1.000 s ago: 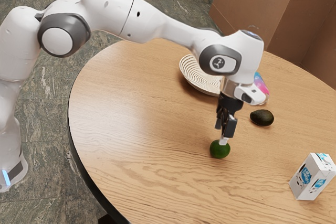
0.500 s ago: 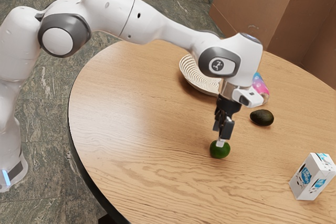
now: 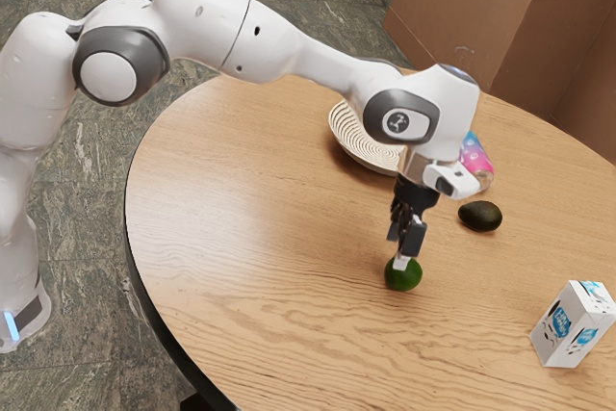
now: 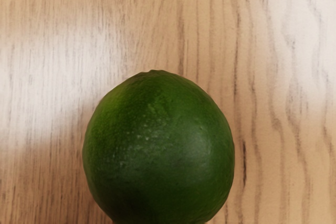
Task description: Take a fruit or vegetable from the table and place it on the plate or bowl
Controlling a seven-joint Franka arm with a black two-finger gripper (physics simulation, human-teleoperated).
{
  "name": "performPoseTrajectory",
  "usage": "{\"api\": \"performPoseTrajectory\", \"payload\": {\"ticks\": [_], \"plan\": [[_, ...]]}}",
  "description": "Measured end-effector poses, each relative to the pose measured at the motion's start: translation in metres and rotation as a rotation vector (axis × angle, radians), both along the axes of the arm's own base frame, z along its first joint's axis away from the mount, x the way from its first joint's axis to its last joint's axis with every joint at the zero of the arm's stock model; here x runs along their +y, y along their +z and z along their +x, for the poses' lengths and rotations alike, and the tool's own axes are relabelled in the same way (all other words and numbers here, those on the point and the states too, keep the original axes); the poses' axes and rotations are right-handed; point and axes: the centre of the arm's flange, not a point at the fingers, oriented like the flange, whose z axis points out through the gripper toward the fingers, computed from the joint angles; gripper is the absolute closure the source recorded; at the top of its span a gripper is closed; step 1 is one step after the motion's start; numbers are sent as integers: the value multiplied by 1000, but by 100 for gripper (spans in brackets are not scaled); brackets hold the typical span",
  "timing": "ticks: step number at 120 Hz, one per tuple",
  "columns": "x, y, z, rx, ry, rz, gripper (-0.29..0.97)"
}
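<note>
A green lime (image 3: 404, 275) rests on the round wooden table (image 3: 250, 238), well back from its front edge. My gripper (image 3: 400, 262) points straight down and its tip reaches the lime's top on the side toward the exterior view's left. The wrist view has the lime (image 4: 158, 148) close under my hand, with wood grain all around it. A ribbed white bowl (image 3: 361, 137) stands behind my arm, toward the back of the table. A dark avocado (image 3: 480, 216) lies to the exterior view's right of the gripper.
A small white and blue carton (image 3: 572, 323) stands at the right front of the table. A pink and blue object (image 3: 475, 156) shows behind my wrist, next to the bowl. Brown cardboard walls (image 3: 500, 16) rise behind the table.
My hand has shifted slightly toward the exterior view's left above the lime. The lime has stayed in the same spot on the table.
</note>
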Motion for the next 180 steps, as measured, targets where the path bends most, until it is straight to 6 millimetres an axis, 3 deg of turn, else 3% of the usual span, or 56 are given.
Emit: {"api": "performPoseTrajectory", "payload": {"ticks": [54, 150, 168, 180], "plan": [[-1, -5, 16, -15, -16, -8, 0], [-7, -51, 23, 50, -34, -17, 0], [-12, -52, 22, 53, -37, -20, 27], [-12, -52, 23, 52, -34, -18, 31]]}}
